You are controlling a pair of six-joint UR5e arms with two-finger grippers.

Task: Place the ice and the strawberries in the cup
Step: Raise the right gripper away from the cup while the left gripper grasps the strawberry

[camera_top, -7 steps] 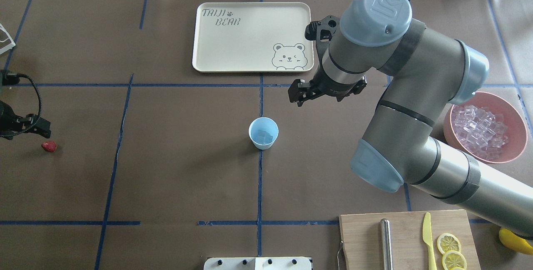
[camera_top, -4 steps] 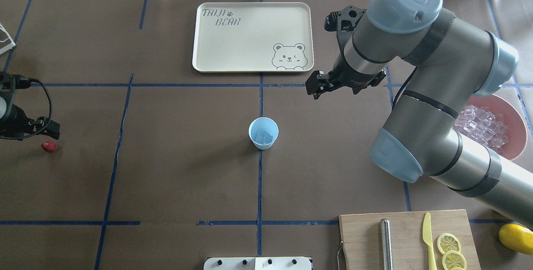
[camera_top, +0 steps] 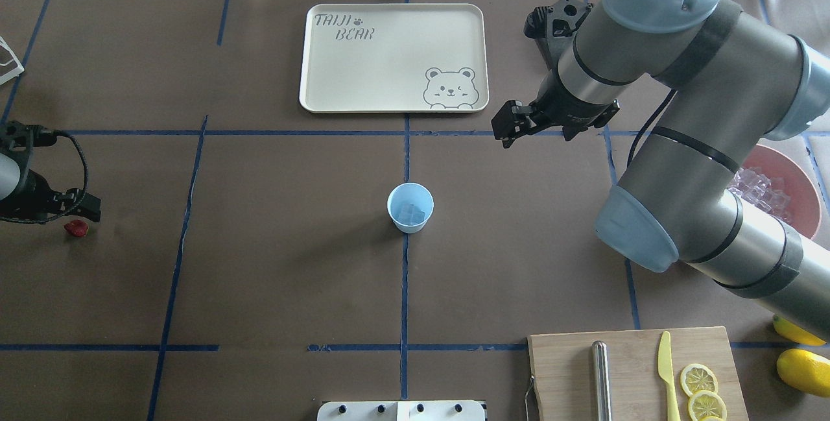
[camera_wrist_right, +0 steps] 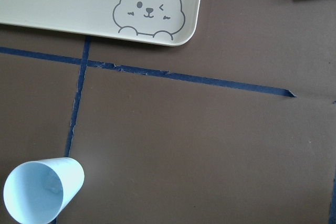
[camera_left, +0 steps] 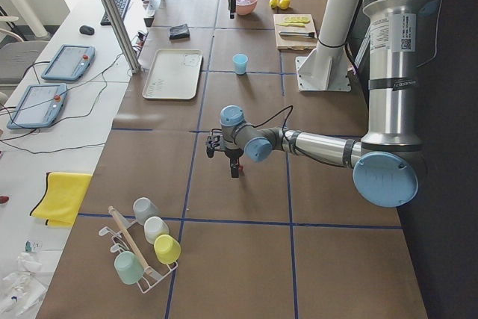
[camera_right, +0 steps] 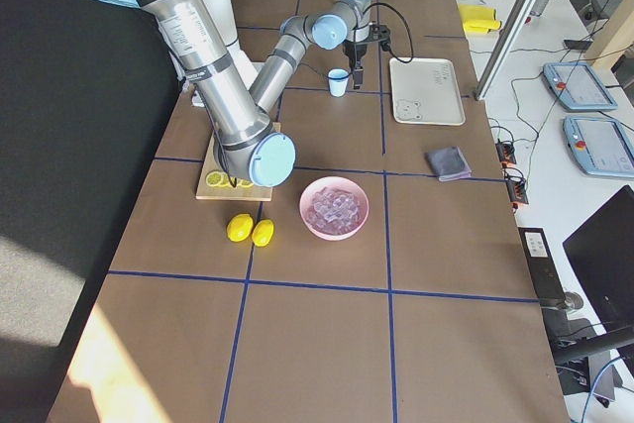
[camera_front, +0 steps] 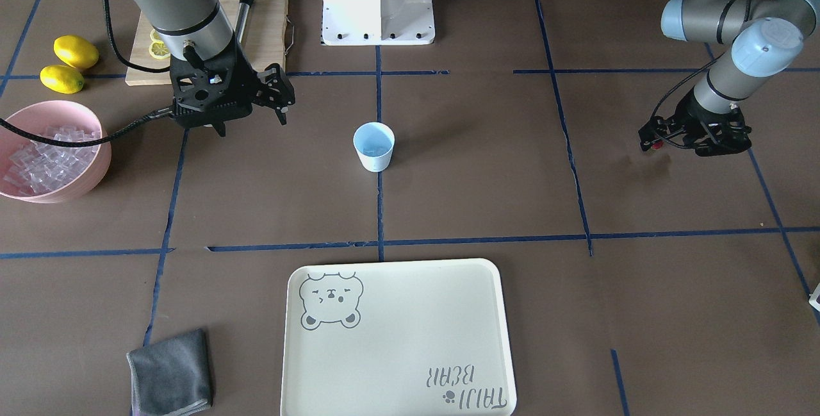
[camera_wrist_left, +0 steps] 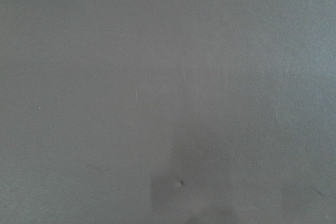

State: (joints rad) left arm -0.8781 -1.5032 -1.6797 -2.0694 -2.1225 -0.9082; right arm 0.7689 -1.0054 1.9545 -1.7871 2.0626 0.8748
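The pale blue cup (camera_top: 410, 208) stands upright at the table's middle with ice (camera_top: 412, 215) in its bottom; it also shows in the front view (camera_front: 373, 145) and the right wrist view (camera_wrist_right: 42, 190). More ice (camera_top: 768, 197) fills the pink bowl (camera_front: 96, 166). The small red strawberry (camera_top: 76, 228) lies on the table at the far left. My left gripper (camera_top: 87, 205) hovers just beside and above it, fingers apparently apart and holding nothing; the left wrist view shows only bare table. My right gripper (camera_top: 509, 130) is open and empty, beyond and to the right of the cup.
A cream bear tray (camera_top: 389, 58) lies beyond the cup. A wooden board (camera_top: 629, 369) with a yellow knife, lemon slices and a steel rod is at the near right, with lemons (camera_top: 803, 369) beside it. A grey cloth (camera_front: 172, 371) lies near the tray.
My right arm has swung right and away from the cup, covering part of the pink bowl. My left gripper has moved down, closer over the strawberry. Cup and strawberry have not moved.
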